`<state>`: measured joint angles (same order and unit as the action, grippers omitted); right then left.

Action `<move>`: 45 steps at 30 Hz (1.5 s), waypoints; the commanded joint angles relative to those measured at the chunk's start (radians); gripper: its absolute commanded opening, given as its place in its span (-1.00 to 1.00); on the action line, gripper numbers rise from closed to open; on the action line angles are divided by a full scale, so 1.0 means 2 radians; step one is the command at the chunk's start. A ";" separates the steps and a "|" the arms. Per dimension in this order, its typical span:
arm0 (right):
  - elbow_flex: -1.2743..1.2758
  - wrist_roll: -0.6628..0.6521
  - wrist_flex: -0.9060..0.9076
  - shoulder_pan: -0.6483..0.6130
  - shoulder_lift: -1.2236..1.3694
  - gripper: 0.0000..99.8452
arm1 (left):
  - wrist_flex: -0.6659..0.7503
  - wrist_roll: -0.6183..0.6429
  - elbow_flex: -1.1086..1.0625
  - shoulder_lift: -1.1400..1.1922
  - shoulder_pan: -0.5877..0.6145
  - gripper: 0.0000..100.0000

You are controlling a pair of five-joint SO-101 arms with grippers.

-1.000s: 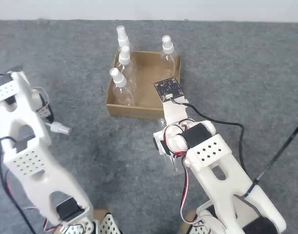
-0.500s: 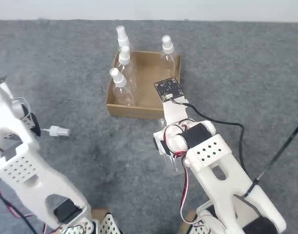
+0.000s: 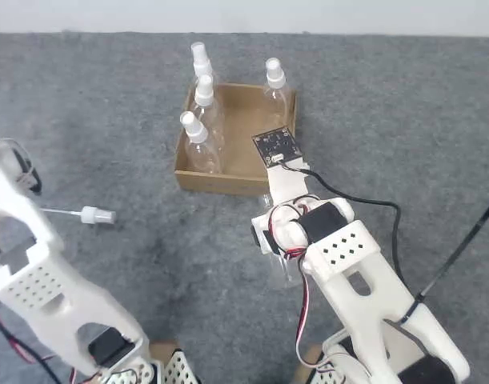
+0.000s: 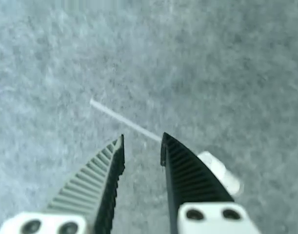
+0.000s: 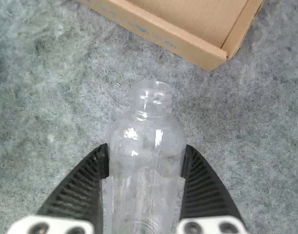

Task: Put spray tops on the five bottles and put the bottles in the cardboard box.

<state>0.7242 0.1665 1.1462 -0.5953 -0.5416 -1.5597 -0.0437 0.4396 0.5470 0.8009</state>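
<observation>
Bottle (image 5: 145, 122) number five, uncapped, is clamped by its body in the right gripper (image 5: 146, 152), low of centre in the high view, probably steadied there to take its top. Its long axis follows the gripper's line, with the open neck pointing up-frame at the cardboard box (image 3: 228, 182), just short of its front wall. At far left, the left gripper (image 4: 142, 138) hangs narrowly parted over the spray top (image 3: 98, 214), which lies flat with its dip tube pointing left. Four capped bottles (image 3: 198, 144) stand upright at the box.
</observation>
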 commanded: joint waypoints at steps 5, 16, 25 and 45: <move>-0.006 0.002 -0.007 0.005 -0.020 -0.96 | 0.074 0.006 0.021 0.071 0.019 -0.77; -0.006 0.002 -0.007 0.005 -0.020 -0.96 | -0.049 -0.093 0.020 0.085 0.041 -0.78; -0.006 0.002 -0.007 0.005 -0.021 -0.96 | -0.097 -0.135 0.013 0.085 0.048 -0.78; -0.006 0.002 -0.007 0.006 -0.020 -0.96 | -0.095 -0.227 -0.161 -0.150 -0.014 -0.77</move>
<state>0.7242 0.1665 1.1462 -0.5953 -0.5416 -1.7162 -0.4549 0.1235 0.3736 0.8301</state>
